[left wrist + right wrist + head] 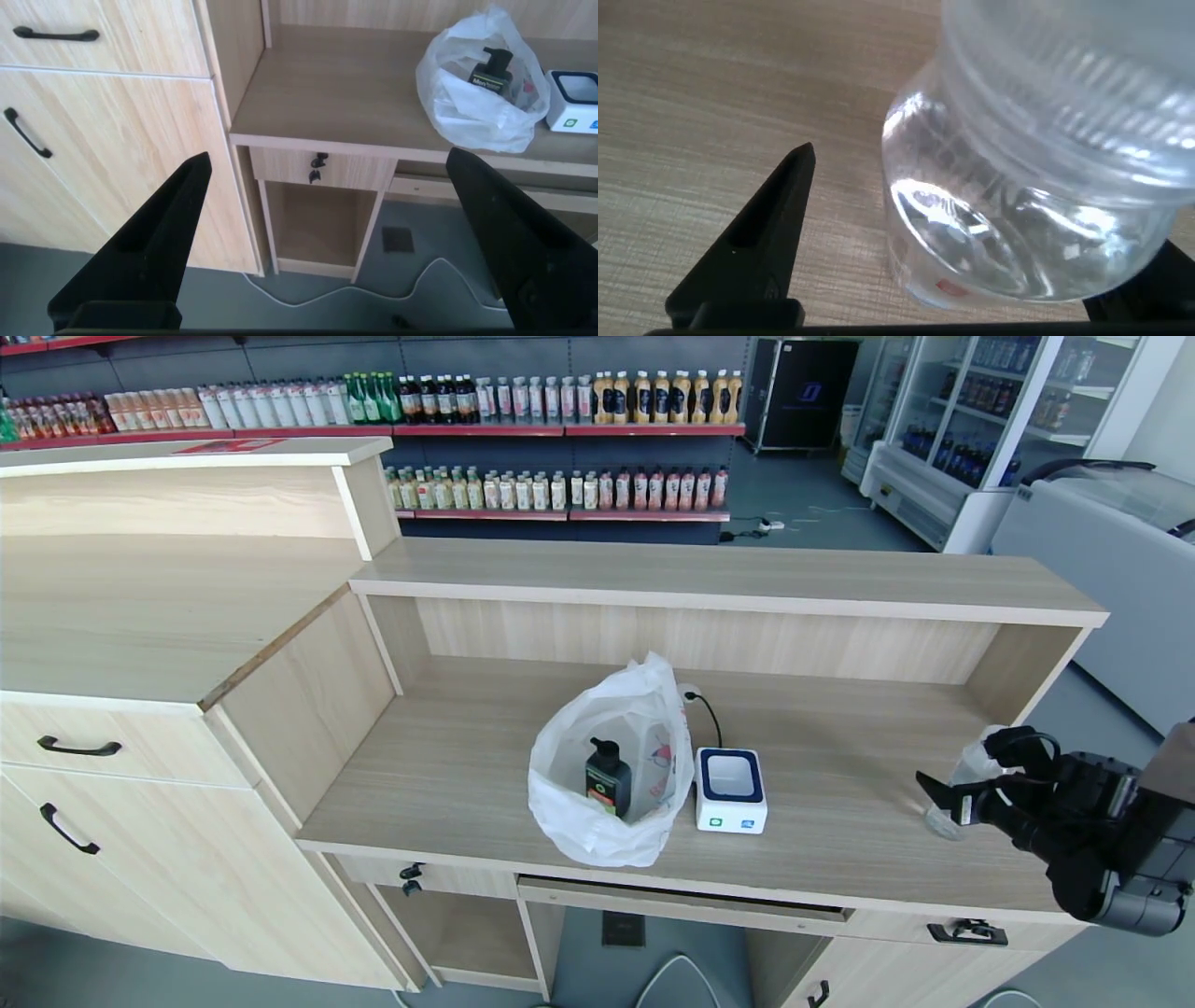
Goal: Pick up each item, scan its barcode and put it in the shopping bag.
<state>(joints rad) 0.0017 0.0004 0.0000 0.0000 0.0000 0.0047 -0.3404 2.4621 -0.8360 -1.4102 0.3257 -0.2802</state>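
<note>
So the left gripper (329,161) gapes wide, empty. The shopping bag (569,803) sits mid-frame, with the scanner (731,790) just right of it. At the right edge, the right gripper (954,782) straddles the clear bottle (1018,215), unclamped. It looks light, slick and squashy, so I'd grip mid-body, gently.

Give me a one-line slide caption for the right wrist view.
A clear bottle on the wooden counter, between the open jaws of the right gripper.
</note>
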